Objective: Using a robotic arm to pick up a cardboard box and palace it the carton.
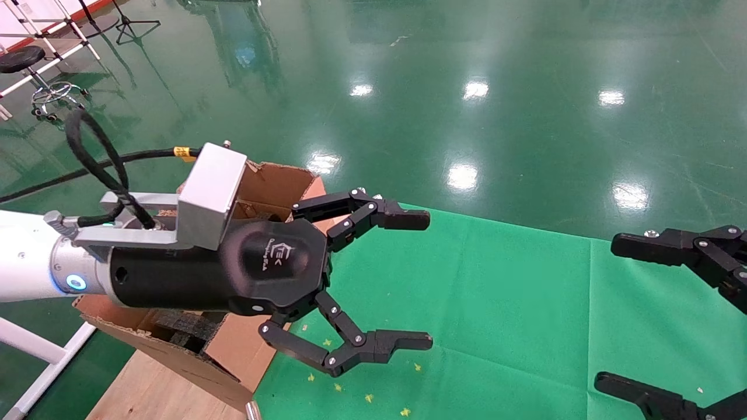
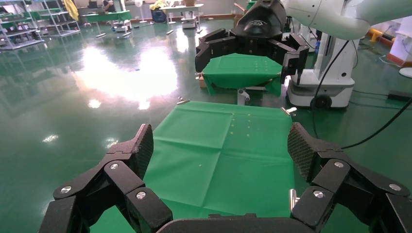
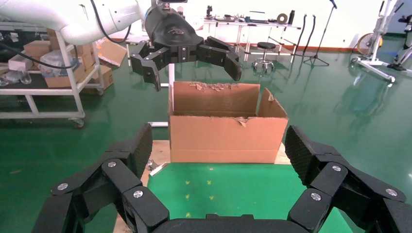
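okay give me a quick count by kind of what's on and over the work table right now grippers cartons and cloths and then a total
Grippers: 2, both open and empty: left gripper in the air beside the carton, right gripper at the table's other end.
Cartons: 1, the open brown carton with torn flap edges.
Green cloths: 1, the cloth covering the table.
Slim cardboard box: 0 in view.
Total: 4

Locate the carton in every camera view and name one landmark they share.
Head view: the carton sits at the left edge of the green cloth, mostly hidden behind the open left gripper.
Left wrist view: the carton is not in it.
Right wrist view: the carton stands centre frame, past the cloth's far end, beneath the left gripper.
Shared landmark: the green cloth, seen in all three.
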You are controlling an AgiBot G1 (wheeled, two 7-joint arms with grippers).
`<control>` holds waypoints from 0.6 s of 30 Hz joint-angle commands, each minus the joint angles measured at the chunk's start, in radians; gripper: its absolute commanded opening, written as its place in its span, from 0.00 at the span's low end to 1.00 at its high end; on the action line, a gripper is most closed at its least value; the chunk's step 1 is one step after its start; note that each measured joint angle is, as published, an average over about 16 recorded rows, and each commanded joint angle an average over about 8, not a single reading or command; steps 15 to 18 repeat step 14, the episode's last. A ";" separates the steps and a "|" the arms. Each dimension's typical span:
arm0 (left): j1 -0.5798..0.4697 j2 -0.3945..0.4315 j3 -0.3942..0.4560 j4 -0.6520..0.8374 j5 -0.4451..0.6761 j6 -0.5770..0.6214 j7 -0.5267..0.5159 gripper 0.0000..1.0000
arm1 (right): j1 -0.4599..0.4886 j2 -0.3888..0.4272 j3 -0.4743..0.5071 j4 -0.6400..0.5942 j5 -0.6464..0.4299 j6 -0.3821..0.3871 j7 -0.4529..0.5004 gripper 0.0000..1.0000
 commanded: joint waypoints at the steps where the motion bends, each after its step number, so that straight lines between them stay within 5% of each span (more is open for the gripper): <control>1: 0.000 0.000 0.000 0.000 0.000 0.000 0.000 1.00 | 0.000 0.000 0.000 0.000 0.000 0.000 0.000 1.00; 18: 0.000 0.000 0.000 0.000 0.000 0.000 0.000 1.00 | 0.000 0.000 0.000 0.000 0.000 0.000 0.000 1.00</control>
